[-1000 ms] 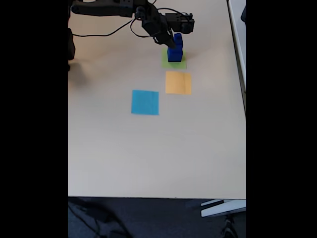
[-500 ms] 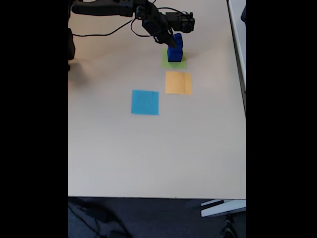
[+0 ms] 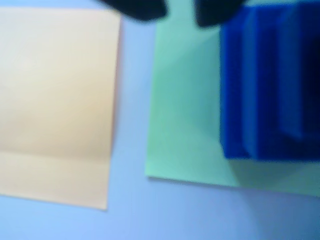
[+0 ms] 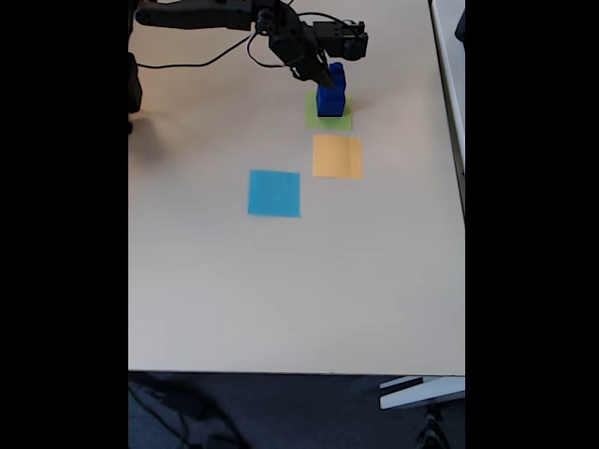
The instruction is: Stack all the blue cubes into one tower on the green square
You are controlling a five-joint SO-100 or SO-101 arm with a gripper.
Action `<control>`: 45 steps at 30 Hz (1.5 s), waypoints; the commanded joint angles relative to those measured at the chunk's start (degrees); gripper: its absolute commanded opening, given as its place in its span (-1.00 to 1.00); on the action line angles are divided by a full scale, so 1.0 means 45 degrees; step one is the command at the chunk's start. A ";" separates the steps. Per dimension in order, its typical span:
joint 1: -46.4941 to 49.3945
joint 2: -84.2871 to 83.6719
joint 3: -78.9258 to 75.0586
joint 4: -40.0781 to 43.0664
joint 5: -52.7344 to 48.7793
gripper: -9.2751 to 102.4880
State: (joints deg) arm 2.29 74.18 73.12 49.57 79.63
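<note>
The tower (image 4: 331, 99) of dark blue cubes stands on the green square (image 4: 343, 121) near the table's far side in the fixed view. My gripper (image 4: 321, 77) hangs close to the tower's upper left side. In the wrist view the stepped tower (image 3: 270, 85) fills the right side, resting on the green square (image 3: 185, 120). My gripper (image 3: 179, 10) shows as two dark fingertips (image 3: 135, 7) at the top edge, slightly apart, with only green paper between them. It is open and holds nothing.
An orange square (image 4: 337, 156) lies just in front of the green one and shows at left in the wrist view (image 3: 55, 100). A light blue square (image 4: 274, 193) lies further left. The table's right edge (image 4: 462, 187) is near. A black cable (image 4: 187, 65) trails by the arm.
The gripper has stayed still, close to the tower's top. The tower and the paper squares have not moved.
</note>
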 commanded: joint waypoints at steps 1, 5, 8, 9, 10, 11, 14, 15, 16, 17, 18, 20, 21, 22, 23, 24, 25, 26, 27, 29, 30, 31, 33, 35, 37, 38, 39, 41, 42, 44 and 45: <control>-0.0137 0.0176 -0.0977 -0.0313 0.0137 -0.84; -0.0176 0.0137 -0.0977 -0.0352 0.0215 -0.84; -0.0176 0.0117 -0.0977 -0.0371 0.0156 -0.84; -0.0176 0.0117 -0.0977 -0.0371 0.0156 -0.84; -0.0176 0.0117 -0.0977 -0.0371 0.0156 -0.84; -0.0176 0.0117 -0.0977 -0.0391 0.0176 -0.84; -0.0234 0.0098 -0.0977 -0.0430 0.0215 -0.84; -0.0234 0.0078 -0.0977 -0.0449 0.0215 -0.84; -0.0254 0.0078 -0.0977 -0.0469 0.0215 -0.84; -0.0254 0.0078 -0.0977 -0.0469 0.0234 -0.84; -0.0254 0.0059 -0.0977 -0.0488 0.0234 -0.84; -0.0273 0.0059 -0.0977 -0.0488 0.0254 -0.84; -0.0273 0.0059 -0.0977 -0.0488 0.0254 -0.84; -0.0273 0.0059 -0.0977 -0.0488 0.0254 -0.84; -0.0273 0.0059 -0.0977 -0.0508 0.0254 -0.84; -0.0273 0.0039 -0.0977 -0.0508 0.0254 -0.84; -0.0273 0.0039 -0.0977 -0.0508 0.0254 -0.84; -0.0273 0.0039 -0.0977 -0.0508 0.0254 -0.84; -0.0293 0.0039 -0.0977 -0.0527 0.0273 -0.84; -0.0313 0.0039 -0.0977 -0.0527 0.0313 -0.84; -0.0313 0.0039 -0.0977 -0.0527 0.0313 -0.84; -0.0313 0.0020 -0.0977 -0.0527 0.0313 -0.84; -0.0313 0.0020 -0.0977 -0.0527 0.0332 -0.84; -0.0332 0.0020 -0.0977 -0.0527 0.0332 -0.84; -0.0332 0.0020 -0.0977 -0.0527 0.0352 -0.84; -0.0352 0.0020 -0.0977 -0.0527 0.0352 -0.84; -0.0352 0.0000 -0.0977 -0.0527 0.0352 -0.84; -0.0352 0.0000 -0.0977 -0.0527 0.0371 -0.84; -0.0352 0.0000 -0.0977 -0.0527 0.0371 -0.84; -0.0352 0.0000 -0.0996 -0.0527 0.0371 -0.84; -0.0352 0.0000 -0.0996 -0.0527 0.0371 -0.84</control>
State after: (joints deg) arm 0.62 73.48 73.12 48.52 80.68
